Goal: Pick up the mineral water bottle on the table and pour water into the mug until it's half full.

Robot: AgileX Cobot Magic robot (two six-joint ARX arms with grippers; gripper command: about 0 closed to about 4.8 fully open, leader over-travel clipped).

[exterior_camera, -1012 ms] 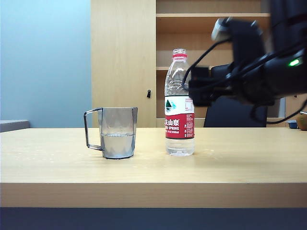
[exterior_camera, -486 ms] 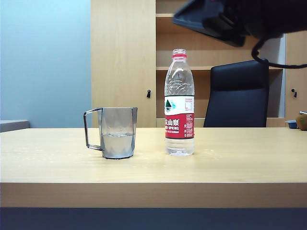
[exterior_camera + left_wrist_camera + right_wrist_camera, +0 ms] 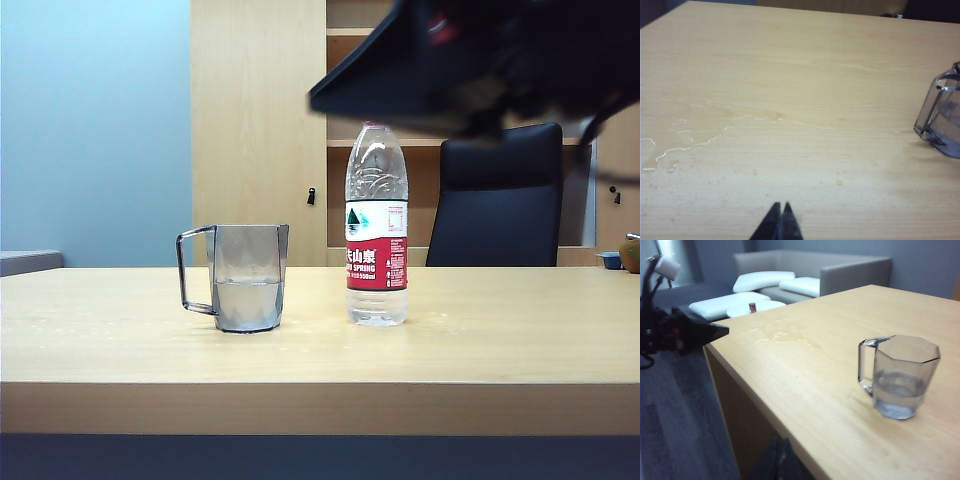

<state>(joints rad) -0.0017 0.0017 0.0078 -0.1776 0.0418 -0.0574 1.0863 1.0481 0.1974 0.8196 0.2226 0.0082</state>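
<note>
Since the earlier frame the right arm has swung up above the bottle, which stands by the mug, now about half full. Both the right gripper and left gripper have jaws together, empty. Retreat clear of the bottle.

I see the capless mineral water bottle upright on the table, right of the mug, seemingly half full.
</note>
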